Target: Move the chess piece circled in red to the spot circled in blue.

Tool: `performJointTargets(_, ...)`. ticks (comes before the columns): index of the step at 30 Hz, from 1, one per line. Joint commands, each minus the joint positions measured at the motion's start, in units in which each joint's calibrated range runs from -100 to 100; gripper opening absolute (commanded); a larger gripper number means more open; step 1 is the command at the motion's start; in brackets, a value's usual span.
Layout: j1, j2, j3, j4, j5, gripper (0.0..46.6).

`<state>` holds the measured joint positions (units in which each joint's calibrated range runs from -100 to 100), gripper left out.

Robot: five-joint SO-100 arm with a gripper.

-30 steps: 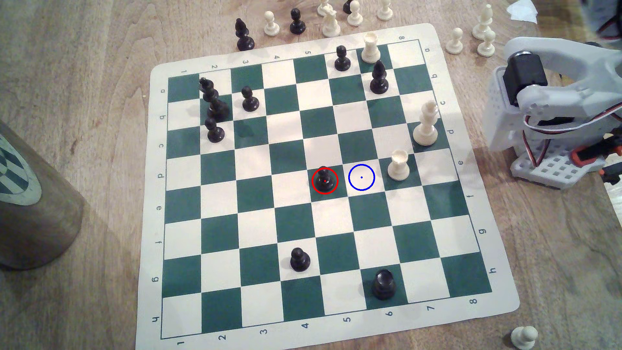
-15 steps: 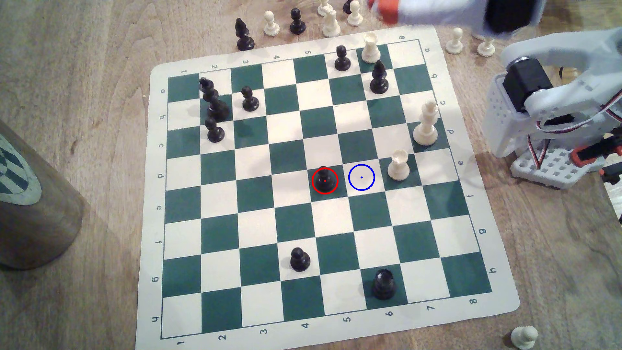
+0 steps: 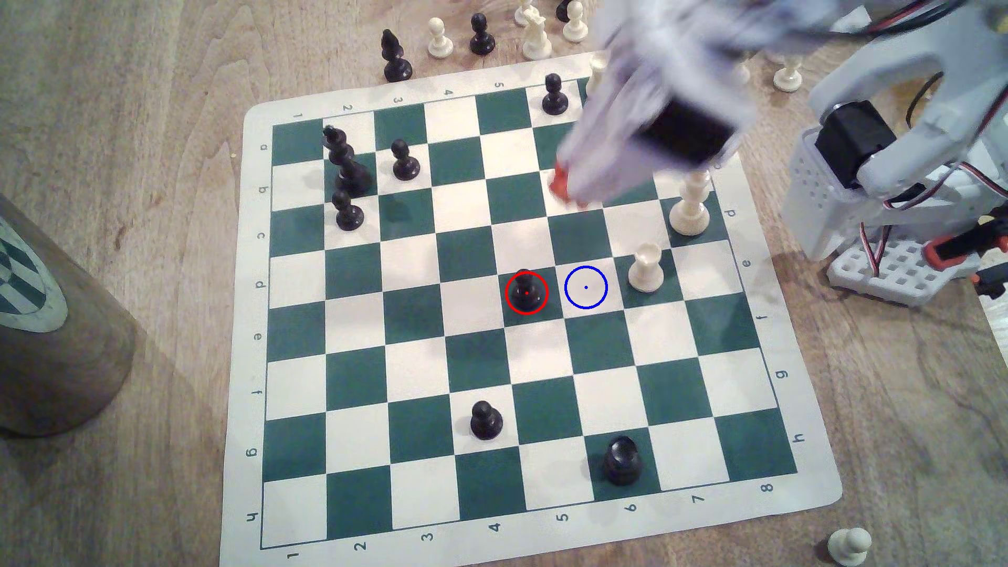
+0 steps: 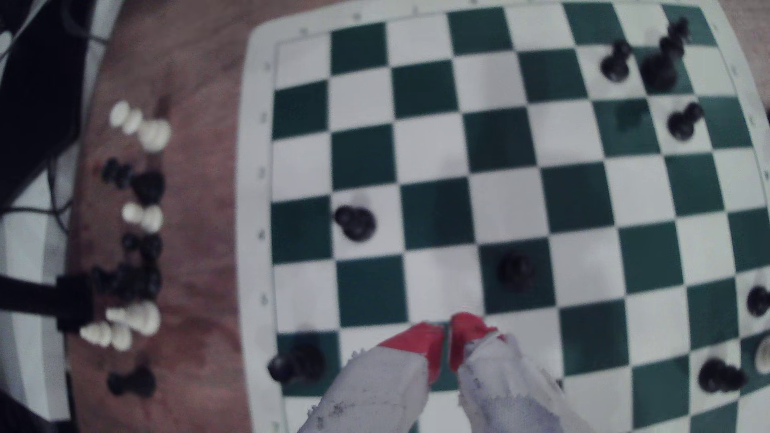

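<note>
Green-and-cream chessboard — gripper pressed together, empty, above it, apart from red-ringed pawn.

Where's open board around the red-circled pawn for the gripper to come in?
Bare squares lie left of and below the red-circled pawn in the exterior view, and the blue-circled square is free. Crowded just beyond: a white rook borders that square's right.
</note>
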<state>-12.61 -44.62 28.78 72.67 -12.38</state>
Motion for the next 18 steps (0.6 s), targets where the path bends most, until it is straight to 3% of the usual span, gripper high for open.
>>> performJointTargets(1, 1.78, 6.76, -4.22, -0.43, -1.37, 1.6)
performJointTargets(11, 3.26, 15.92, -0.95, -2.89, -2.0, 3.4)
performJointTargets(15, 2.87, 17.54, 2.68, -4.61, -2.0, 1.9)
performJointTargets(17, 2.79, 17.54, 3.94, -5.35, -2.15, 2.7)
performJointTargets(18, 2.79, 17.79, 5.21, -6.17, -2.15, 5.6)
